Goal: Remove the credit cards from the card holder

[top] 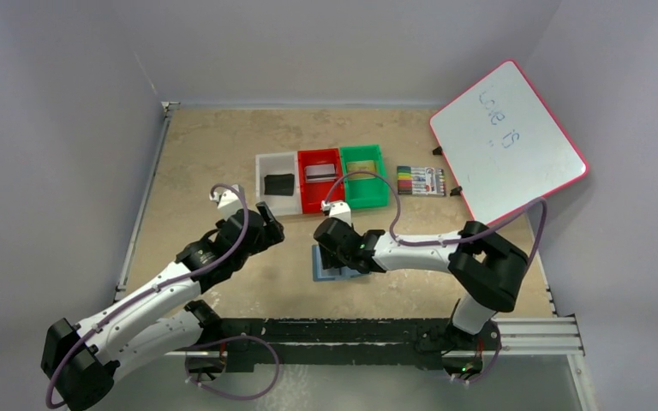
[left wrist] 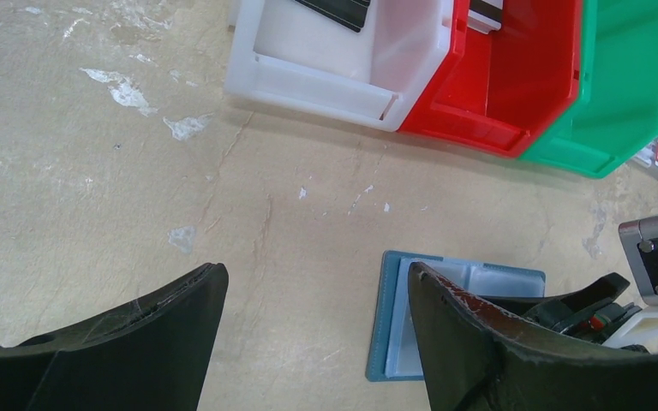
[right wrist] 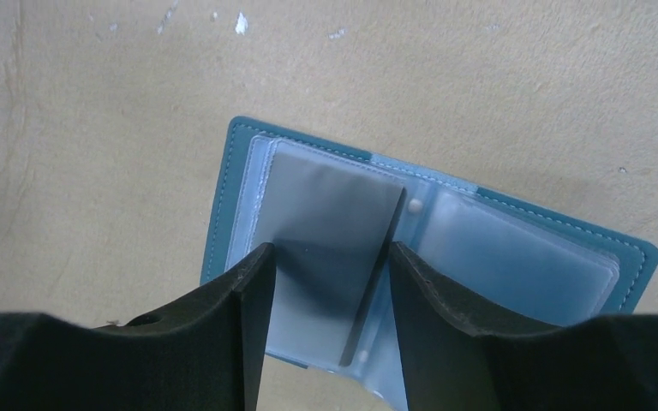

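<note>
The card holder (top: pixel 330 272) is lying open on the table (top: pixel 206 154), just in front of the row of bins, its teal cover down and its pale-blue clear pockets facing up. The right gripper (top: pixel 340 250) is hanging right over it. In its wrist view the two fingers are sitting partway apart, and a grey card (right wrist: pixel 326 214) is filling the gap between them, over one half of the open holder (right wrist: pixel 514 248). A dark line is running along one side of that card. I cannot tell whether the fingers are actually pressing on the card's edges or only straddling it.

The left gripper (top: pixel 267 224) is hovering off to the left above bare table, fingers spread wide and gripping nothing. Its own camera is catching the holder's corner (left wrist: pixel 390 325) beside its right finger.

Farther back, a black card (top: pixel 279 183) is lying in the white bin (top: pixel 266 163), and a silver-grey card (top: pixel 319 173) is resting in the red bin (top: pixel 308 201). The green bin (top: pixel 364 199) is standing next to them, then a pack of markers (top: pixel 420 181). A whiteboard (top: pixel 505 141) is leaning at the right.
</note>
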